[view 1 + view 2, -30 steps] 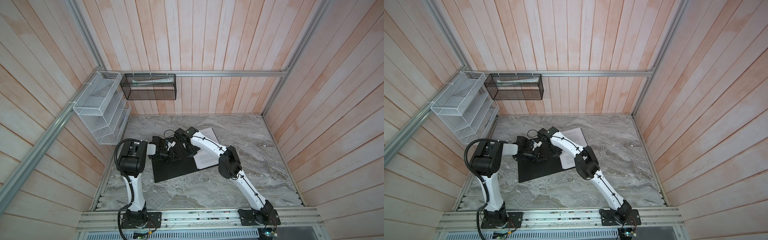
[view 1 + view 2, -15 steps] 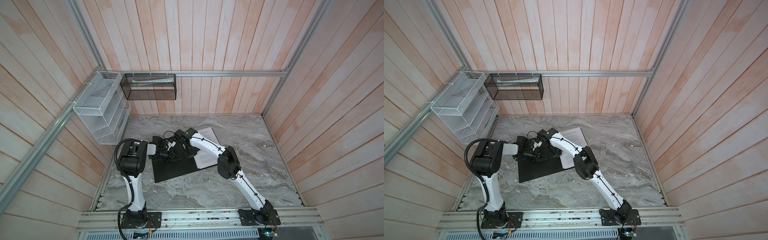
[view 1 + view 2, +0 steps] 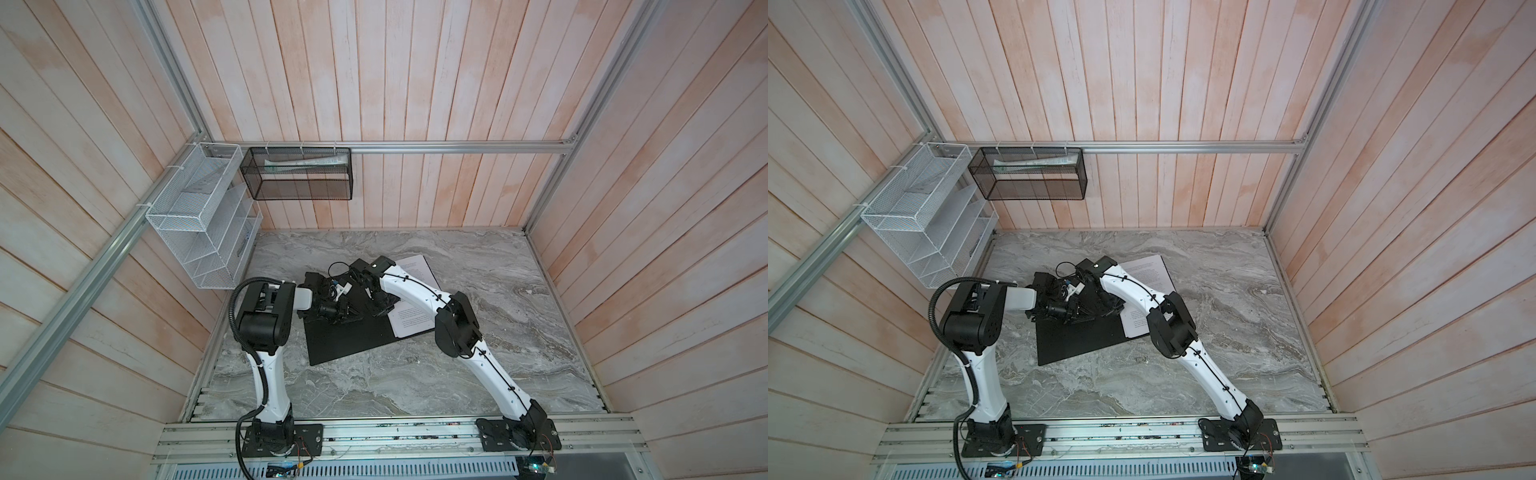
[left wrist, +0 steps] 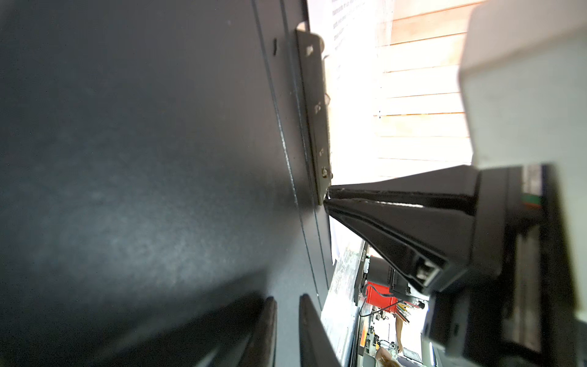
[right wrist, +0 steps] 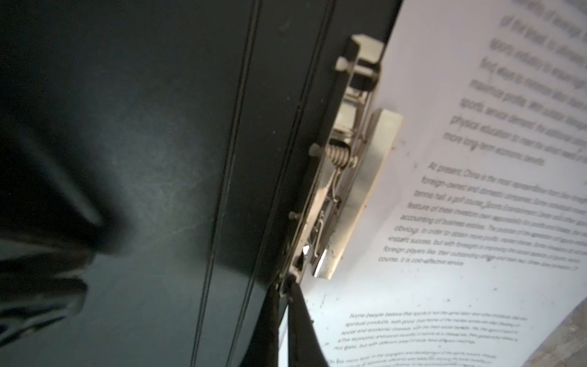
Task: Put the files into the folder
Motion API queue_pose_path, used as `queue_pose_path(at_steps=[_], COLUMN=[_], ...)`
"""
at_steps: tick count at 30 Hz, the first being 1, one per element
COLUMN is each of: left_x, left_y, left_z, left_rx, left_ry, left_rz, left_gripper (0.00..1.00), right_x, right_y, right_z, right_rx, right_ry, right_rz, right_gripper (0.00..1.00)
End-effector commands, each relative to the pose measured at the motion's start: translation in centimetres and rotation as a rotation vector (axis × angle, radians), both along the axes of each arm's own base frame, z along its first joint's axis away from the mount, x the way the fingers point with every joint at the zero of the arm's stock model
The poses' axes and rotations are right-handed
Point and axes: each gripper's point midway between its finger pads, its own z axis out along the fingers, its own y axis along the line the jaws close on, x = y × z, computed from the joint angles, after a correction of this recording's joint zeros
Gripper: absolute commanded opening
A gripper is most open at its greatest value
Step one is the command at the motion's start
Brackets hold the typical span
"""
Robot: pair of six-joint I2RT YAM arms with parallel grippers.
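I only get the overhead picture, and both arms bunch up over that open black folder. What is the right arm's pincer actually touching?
Observer: Its wrist camera shows the right gripper, shut, tips at one end of the folder's metal clip.
Operator: Is the paper under that clip?
Observer: The clip's flat plate lies over the printed sheet's edge; whether it presses down, I cannot tell.
Operator: And the left pincer?
Observer: The left gripper is slightly open, close above the folder's black inside.
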Motion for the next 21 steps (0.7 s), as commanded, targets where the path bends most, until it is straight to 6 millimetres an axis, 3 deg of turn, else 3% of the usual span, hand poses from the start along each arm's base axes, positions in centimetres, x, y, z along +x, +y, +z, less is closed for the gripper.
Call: queue_pose_path(at_steps=[1,5,11,21], left_x=[-1.2,-1.2,-1.2,-1.1], left_y=[0.9,0.9,0.9,0.9], left_z=[-3.8,-3.8,-3.8,-3.2], left_rx=[0.095,0.094,0.096,0.092], left_ry=[0.062,0.062,0.06,0.03], left_rz=[0.008,0.008,0.008,0.006], left_gripper=[0.18,0.18,0.18,0.18], right_x=[-2.1,-1.8,-0.2,4.2], right_y=[-3.7,-3.3,-3.3,-0.7], right_z=[-6.4,-5.9,-2.9,6.2], right_rx=[-0.144,-0.112,-0.098,0.089], right_ry=[0.173,0.175,0.09,-0.147], right_rz=[-0.028,-0.037,-0.051,-0.087], right_gripper=[0.07,0.07,0.11,0.16])
